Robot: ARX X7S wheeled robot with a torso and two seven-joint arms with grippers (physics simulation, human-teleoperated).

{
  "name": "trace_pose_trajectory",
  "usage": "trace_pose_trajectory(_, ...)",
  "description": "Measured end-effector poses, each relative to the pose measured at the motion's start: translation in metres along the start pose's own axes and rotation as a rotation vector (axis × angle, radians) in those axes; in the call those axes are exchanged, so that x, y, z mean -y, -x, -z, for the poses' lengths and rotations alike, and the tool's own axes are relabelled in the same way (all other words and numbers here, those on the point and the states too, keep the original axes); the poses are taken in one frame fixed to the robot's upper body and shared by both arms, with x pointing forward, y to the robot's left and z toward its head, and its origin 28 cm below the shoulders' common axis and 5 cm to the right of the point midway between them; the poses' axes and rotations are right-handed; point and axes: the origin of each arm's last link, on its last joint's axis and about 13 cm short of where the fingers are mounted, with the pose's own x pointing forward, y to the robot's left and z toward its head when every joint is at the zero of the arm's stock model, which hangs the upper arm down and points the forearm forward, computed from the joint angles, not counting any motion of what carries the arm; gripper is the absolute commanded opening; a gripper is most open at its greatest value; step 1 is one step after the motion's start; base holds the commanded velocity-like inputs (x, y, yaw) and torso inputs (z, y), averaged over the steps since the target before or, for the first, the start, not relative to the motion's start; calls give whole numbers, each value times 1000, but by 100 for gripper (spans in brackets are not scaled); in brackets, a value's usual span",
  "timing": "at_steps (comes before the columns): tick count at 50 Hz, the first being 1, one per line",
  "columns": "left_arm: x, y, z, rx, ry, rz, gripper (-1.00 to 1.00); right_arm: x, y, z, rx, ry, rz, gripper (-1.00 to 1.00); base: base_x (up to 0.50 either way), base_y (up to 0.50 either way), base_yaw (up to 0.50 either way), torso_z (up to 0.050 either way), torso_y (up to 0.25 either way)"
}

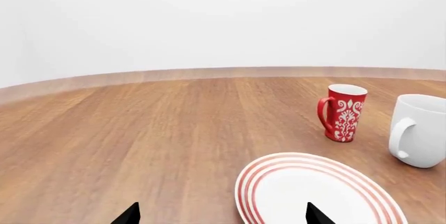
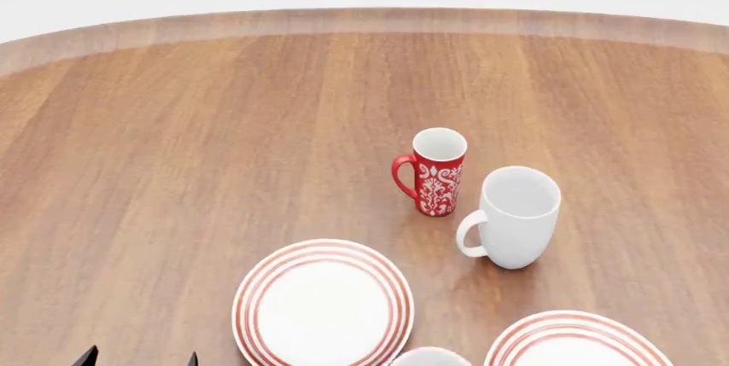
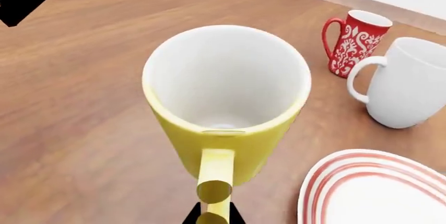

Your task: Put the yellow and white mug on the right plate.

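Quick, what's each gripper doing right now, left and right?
Left gripper: open, fingers spread wide, holding nothing.
Right gripper: fingers at the yellow and white mug's handle, gripping it.

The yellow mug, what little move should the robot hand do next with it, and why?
Probably the right gripper should carry the yellow and white mug over to the right plate. Its dark fingertips sit right at that handle, and the mug is held up above the wooden table, not on the right plate beside it.
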Motion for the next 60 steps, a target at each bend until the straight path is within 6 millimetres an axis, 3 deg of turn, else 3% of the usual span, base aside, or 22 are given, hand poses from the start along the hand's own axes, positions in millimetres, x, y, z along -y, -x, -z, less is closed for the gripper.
trace_pose_trajectory(25, -1, 0, 0, -1, 4, -2, 100, 25, 22, 6, 31, -107, 203, -100, 0, 0, 0, 0, 0)
trace_pose_trajectory(60, 0, -1, 2, -4, 2, -2, 100, 54, 18, 22, -3, -291, 413, -100, 0, 0, 0, 0, 0)
